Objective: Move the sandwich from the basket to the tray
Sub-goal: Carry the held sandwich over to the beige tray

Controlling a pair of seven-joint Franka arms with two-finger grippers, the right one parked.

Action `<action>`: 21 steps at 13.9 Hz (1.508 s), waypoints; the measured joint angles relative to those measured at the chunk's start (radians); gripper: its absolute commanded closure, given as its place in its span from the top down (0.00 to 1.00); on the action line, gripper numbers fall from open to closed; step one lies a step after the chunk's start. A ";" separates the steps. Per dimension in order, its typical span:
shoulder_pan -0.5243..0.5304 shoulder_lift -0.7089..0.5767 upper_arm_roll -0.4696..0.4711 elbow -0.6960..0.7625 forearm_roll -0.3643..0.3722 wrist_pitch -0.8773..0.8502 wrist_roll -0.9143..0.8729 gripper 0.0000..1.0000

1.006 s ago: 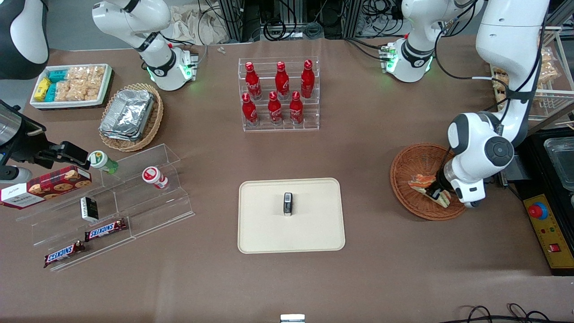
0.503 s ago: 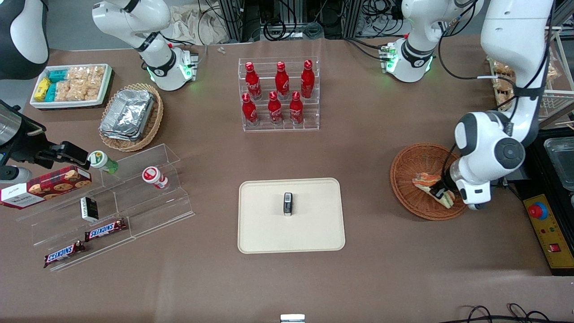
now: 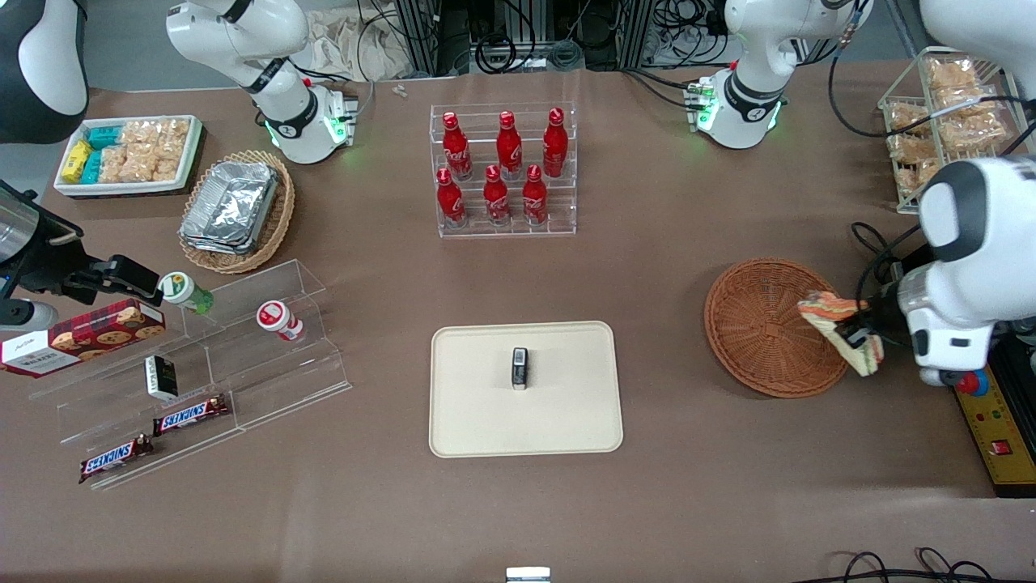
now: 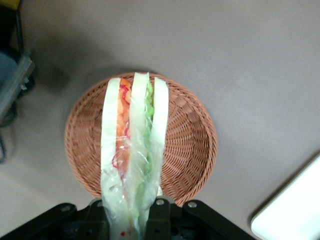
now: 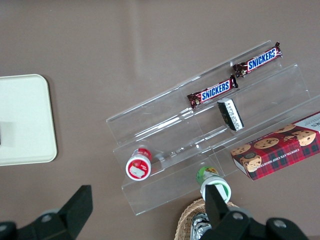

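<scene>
We are gripping the sandwich (image 3: 842, 332) in the end effector (image 3: 864, 334), lifted above the basket (image 3: 757, 328) rim. We are aiming to carry it level toward the tray (image 3: 477, 421), clearing the small dark object (image 3: 520, 368) there.

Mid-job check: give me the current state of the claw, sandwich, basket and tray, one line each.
claw: shut on the sandwich, raised over the basket's rim at the working arm's end of the table.
sandwich: wrapped in clear film, held in the air, clear of the basket.
basket: nothing in it, sitting on the table.
tray: flat on the table, a small dark object standing on it, no sandwich yet.
</scene>
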 measured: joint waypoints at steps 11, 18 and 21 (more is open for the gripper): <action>-0.037 -0.004 -0.053 0.209 0.054 -0.135 0.309 0.00; -0.148 0.045 -0.166 0.210 0.054 -0.133 0.187 0.00; -0.265 0.104 -0.182 0.234 0.055 -0.125 0.097 0.00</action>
